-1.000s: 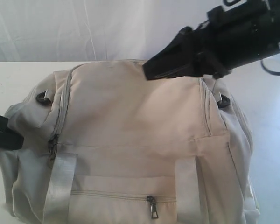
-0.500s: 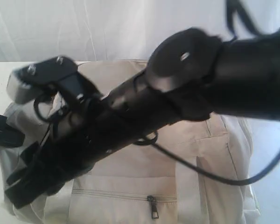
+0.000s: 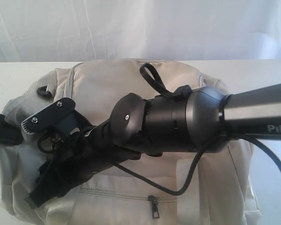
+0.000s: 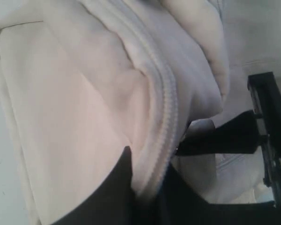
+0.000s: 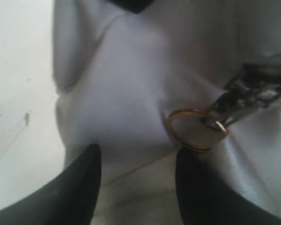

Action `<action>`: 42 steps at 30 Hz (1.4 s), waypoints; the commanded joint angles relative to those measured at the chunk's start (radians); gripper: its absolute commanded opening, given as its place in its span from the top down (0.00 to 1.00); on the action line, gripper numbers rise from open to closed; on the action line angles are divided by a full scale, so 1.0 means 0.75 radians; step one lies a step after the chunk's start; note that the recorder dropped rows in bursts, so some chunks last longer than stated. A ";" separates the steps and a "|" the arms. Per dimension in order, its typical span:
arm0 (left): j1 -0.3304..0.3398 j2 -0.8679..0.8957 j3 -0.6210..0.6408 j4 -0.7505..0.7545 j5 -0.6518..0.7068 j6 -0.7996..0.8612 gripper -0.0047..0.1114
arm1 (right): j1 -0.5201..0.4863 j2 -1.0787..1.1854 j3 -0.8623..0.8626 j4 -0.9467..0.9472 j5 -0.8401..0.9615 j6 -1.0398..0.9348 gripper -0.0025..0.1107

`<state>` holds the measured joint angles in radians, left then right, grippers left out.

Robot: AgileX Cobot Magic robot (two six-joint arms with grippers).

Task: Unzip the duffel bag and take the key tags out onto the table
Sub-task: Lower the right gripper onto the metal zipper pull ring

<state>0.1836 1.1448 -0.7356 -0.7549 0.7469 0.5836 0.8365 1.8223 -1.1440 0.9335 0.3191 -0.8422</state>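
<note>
Reaching across the duffel bag (image 3: 131, 89), the right end effector (image 5: 138, 180) spread wide beside the metal ring pull (image 5: 193, 130); the left end effector (image 4: 147, 197) pinched fabric. Unzipping step; next, close on the ring.

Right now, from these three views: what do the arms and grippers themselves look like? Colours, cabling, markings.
In the exterior view, the right arm is mostly black, with rounded joint housings, a grey collar and a silver tube bearing cut-off white lettering. A black cable loops beneath it, and a black camera bracket with screws sits near the wrist. The right gripper has dark, tapered, rounded fingers. The left gripper also looks black.
</note>
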 commanded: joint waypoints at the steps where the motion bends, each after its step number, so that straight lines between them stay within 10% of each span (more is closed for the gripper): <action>1: 0.004 -0.024 0.000 -0.057 0.042 0.005 0.96 | -0.001 0.003 -0.001 -0.179 -0.144 0.150 0.56; 16: 0.004 -0.027 0.000 -0.062 0.047 0.005 0.96 | -0.013 0.011 -0.001 -0.247 -0.264 0.198 0.47; 28: 0.004 -0.027 0.000 -0.062 0.047 0.005 0.96 | -0.013 -0.025 -0.001 -0.276 -0.159 0.175 0.98; 42: 0.004 -0.027 0.000 -0.064 0.047 0.019 0.96 | -0.013 -0.202 -0.001 -0.318 -0.087 0.178 0.98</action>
<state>0.1836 1.1405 -0.7356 -0.7618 0.7488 0.5855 0.8347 1.7039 -1.1440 0.7056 0.2456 -0.7014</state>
